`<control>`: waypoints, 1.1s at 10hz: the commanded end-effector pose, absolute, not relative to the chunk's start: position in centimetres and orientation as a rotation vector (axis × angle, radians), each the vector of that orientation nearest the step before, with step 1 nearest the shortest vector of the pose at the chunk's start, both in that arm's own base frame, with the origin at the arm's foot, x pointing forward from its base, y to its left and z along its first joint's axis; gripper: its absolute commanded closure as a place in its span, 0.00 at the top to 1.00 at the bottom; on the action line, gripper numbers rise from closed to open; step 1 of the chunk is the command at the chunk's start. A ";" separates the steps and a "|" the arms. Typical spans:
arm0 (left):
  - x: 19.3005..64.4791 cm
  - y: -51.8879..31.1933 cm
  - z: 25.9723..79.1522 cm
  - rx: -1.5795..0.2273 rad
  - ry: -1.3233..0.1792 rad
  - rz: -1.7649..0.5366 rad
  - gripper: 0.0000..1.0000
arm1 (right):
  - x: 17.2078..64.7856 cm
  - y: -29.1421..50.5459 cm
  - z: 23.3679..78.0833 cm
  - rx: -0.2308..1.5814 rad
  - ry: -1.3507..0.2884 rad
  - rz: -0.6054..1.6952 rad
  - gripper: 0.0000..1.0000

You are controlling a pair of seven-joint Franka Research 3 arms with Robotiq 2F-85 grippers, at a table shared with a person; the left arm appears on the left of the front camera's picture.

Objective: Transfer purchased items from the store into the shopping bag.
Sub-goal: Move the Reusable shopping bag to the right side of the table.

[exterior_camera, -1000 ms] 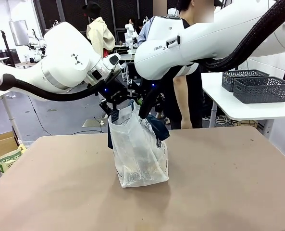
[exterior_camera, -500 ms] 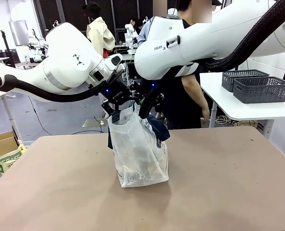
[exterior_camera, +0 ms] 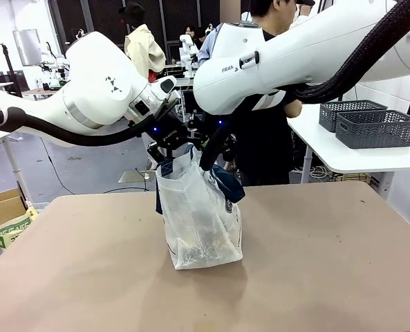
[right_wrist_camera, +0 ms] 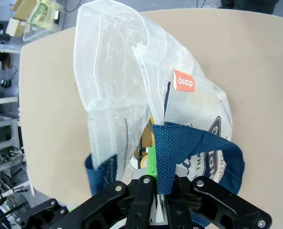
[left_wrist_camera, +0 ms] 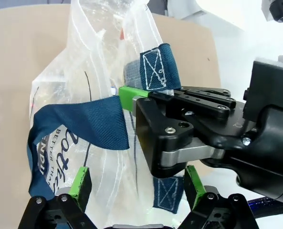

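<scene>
At mid-table, two arms work the shopping bag's mouth.
Right gripper is clenched on a navy strap, likely propping the bag upright; left gripper's jaws gape, gripping nothing, at the bag's other side.

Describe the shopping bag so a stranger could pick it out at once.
Mid-way across the tan table stands the shopping bag, a navy strap pinched by the right end effector. Unlike the dark grey baskets on the white side table, it is translucent plastic.
</scene>
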State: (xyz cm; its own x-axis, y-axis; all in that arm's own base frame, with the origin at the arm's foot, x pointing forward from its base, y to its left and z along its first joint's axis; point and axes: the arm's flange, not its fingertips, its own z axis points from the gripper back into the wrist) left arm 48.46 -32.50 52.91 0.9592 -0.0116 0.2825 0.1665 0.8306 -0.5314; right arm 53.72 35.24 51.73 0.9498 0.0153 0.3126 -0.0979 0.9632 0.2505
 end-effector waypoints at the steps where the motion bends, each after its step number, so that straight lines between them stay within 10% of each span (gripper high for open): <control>1: 48.4 -32.0 52.6 -0.632 -0.289 -0.118 1.00 | 53.7 35.3 51.8 0.270 -0.317 0.057 0.00; 10: 48.2 -33.9 52.3 -0.376 -0.221 -0.190 1.00 | 53.7 35.3 51.8 0.270 -0.317 0.057 0.00; 11: 48.1 -34.0 52.4 -0.340 -0.225 -0.182 0.80 | 53.7 35.3 51.8 0.270 -0.317 0.057 0.00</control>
